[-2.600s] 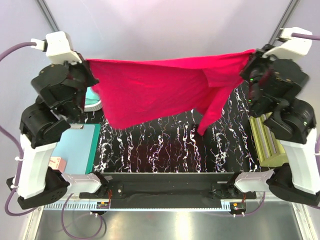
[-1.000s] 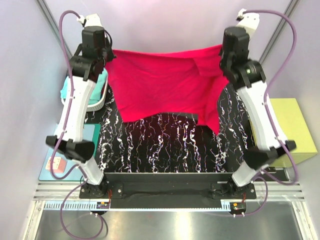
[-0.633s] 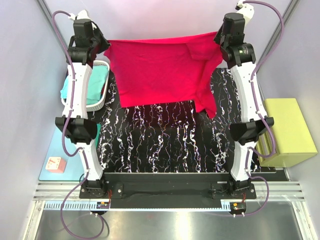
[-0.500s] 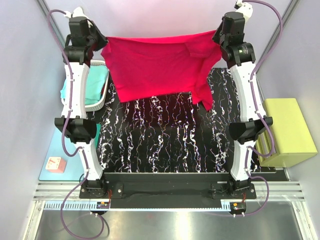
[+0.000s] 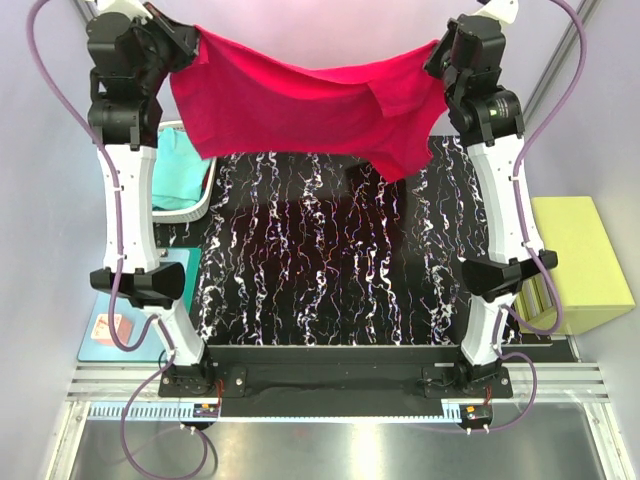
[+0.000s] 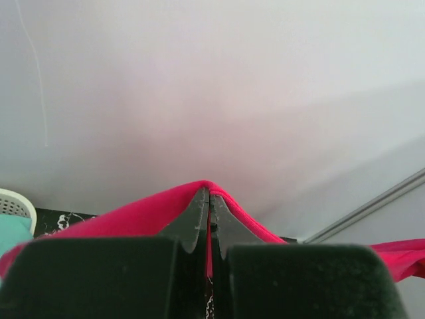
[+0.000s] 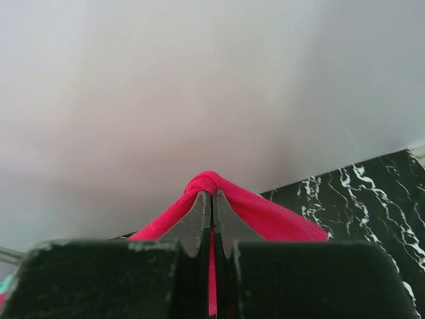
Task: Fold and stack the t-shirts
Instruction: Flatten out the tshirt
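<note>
Left wrist view: left claw (image 6: 210, 196), jaws pinched tight on a fold of the red shirt (image 6: 139, 216). Right wrist view: right claw (image 7: 212, 196), likewise clamped on a bunched edge of the same shirt. Top view: red shirt hangs stretched between the two raised arms, sagging in the middle above the far part of the black marbled table (image 5: 330, 280) — one flap droops lower toward the right. At far left, turquoise shirt (image 5: 178, 170) lies in a white basket (image 5: 195, 207). At right, yellow-green block (image 5: 580, 265).
</note>
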{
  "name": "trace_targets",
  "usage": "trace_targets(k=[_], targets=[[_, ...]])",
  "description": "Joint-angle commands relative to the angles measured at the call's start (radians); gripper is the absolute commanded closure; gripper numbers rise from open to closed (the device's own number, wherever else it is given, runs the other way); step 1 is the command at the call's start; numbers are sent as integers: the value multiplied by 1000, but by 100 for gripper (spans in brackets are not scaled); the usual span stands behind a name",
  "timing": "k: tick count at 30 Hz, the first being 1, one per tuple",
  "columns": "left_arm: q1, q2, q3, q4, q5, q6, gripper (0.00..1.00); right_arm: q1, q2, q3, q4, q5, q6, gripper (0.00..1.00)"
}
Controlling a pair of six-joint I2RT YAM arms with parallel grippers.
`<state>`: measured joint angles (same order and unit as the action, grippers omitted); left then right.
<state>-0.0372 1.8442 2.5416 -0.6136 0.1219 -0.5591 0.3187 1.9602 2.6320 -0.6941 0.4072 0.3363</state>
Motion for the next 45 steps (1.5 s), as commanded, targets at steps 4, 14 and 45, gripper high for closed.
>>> trace_targets(k=[4,14,45], targets=[[-26,174,-141,5,71,68,100,-38,31,-206,14,65,18,100],[-76,212,-200,14,1,119,100,-70,51,-354,65,39,41,100],[-351,-675,-1422,-20,-107,87,100,249,-604,-1379,-205,76,392,100]])
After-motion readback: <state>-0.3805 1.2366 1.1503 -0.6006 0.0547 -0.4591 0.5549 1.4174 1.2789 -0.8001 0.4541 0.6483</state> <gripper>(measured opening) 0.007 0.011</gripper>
